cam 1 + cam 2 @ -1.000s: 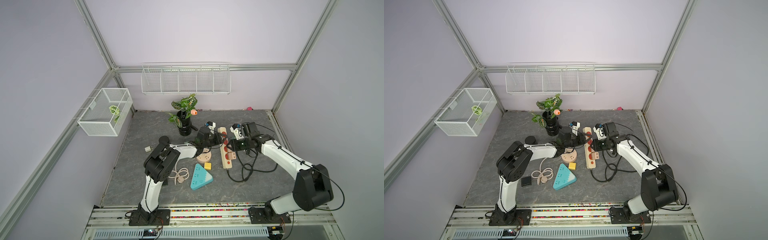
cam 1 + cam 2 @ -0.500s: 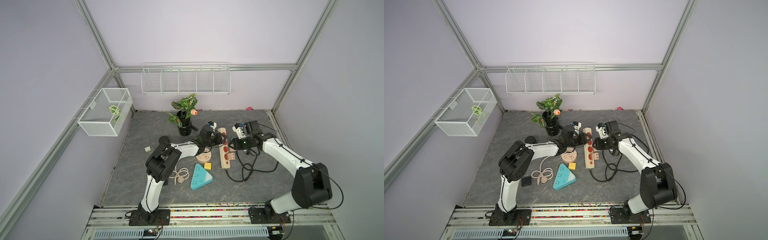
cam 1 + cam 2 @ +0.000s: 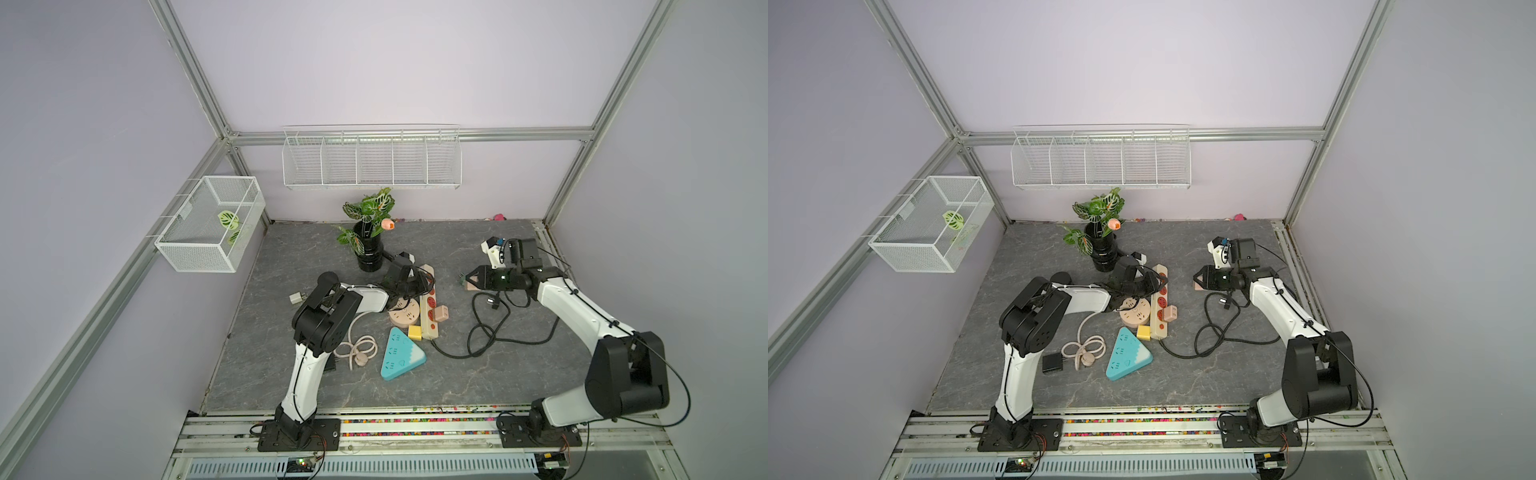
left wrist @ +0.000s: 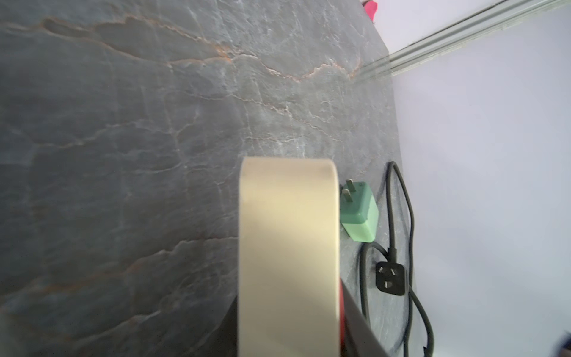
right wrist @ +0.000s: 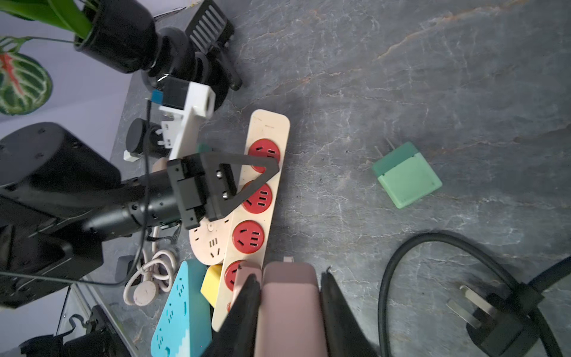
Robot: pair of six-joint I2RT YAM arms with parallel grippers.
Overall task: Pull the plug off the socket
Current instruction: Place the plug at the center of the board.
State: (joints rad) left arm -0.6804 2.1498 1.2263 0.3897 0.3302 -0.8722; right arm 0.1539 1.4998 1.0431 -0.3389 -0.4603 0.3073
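Top views: show right gripper (image 3: 468, 281) pinching one pink plug (image 3: 472, 286), well apart from the long power strip (image 3: 431, 309). Left gripper (image 3: 419, 282) clamped on that strip; second pink plug (image 3: 441, 312) seated there.
Left wrist: shows one green plug (image 4: 358, 213) and one black plug (image 4: 390, 278), both loose.
Right wrist: confirms grip.

Even diffuse light, soft shadows, bent edges, blurred wrist foreground
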